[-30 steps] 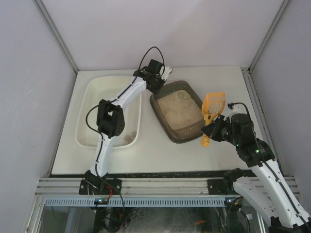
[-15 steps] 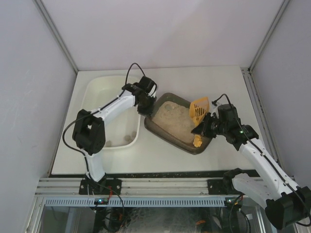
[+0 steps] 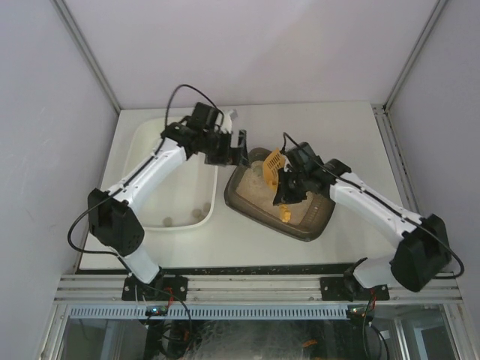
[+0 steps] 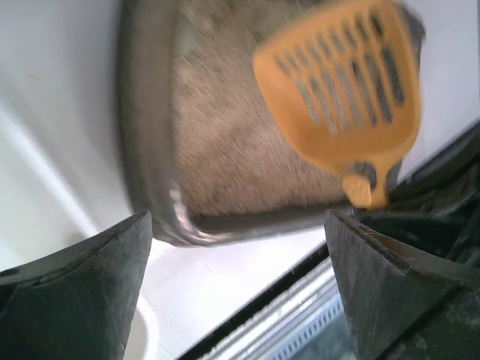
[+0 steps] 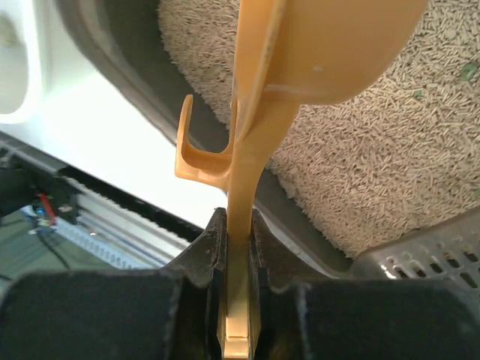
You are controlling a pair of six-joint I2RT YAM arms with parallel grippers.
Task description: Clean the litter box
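Scooping is calling for a shallow blade angle: right gripper (image 3: 287,193) is pinching the orange scoop (image 3: 274,165) by its handle over the litter box (image 3: 315,223) at centre frame; left gripper (image 3: 234,148), spread wide, is hovering at its upper-left rim.

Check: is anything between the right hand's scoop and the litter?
Nothing visible. The right hand grips the scoop over the litter box, with bare litter beneath its head. The open left hand sits by the box's far-left corner, outside that path.
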